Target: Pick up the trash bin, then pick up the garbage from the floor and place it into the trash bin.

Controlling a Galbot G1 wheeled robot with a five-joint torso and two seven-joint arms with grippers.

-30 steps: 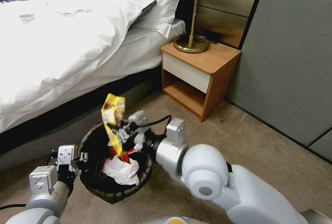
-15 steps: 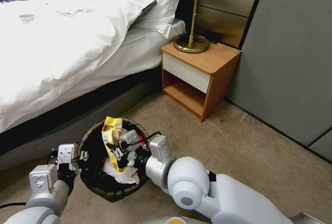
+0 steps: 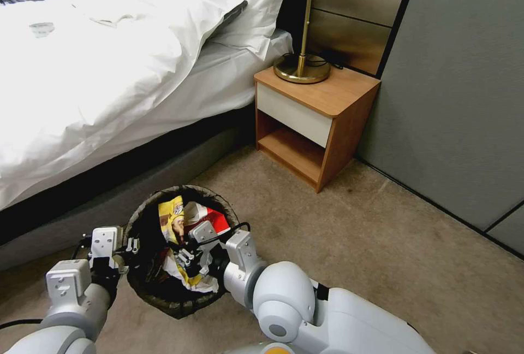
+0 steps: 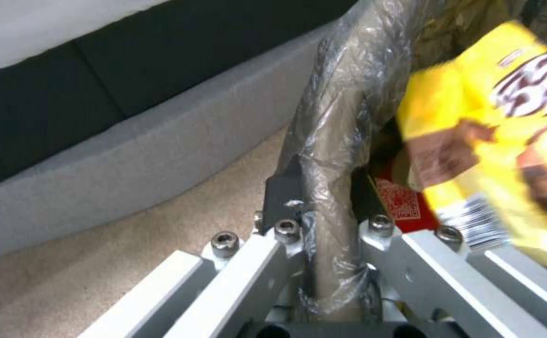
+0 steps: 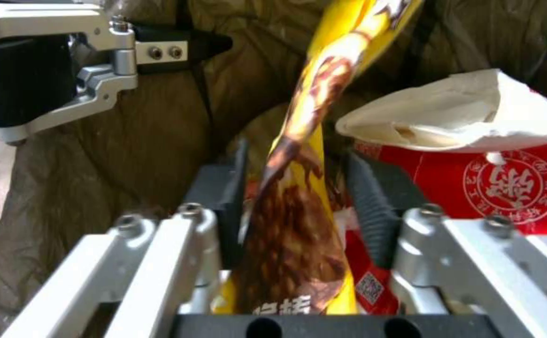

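Your right pincer [image 3: 187, 256] sits inside the trash bin [image 3: 143, 217], the yellow snack wrapper [image 3: 170, 214] between its fingers; they look parted, though contact is unclear. Your left pincer [image 3: 130, 249] is clenched on the bin's rim.

My right gripper [image 3: 188, 253] sits inside the trash bin [image 3: 143, 217], crowded by litter — bed frame [image 3: 82, 209] close behind, open carpet [image 3: 382, 234] toward the nightstand [image 3: 322, 108].
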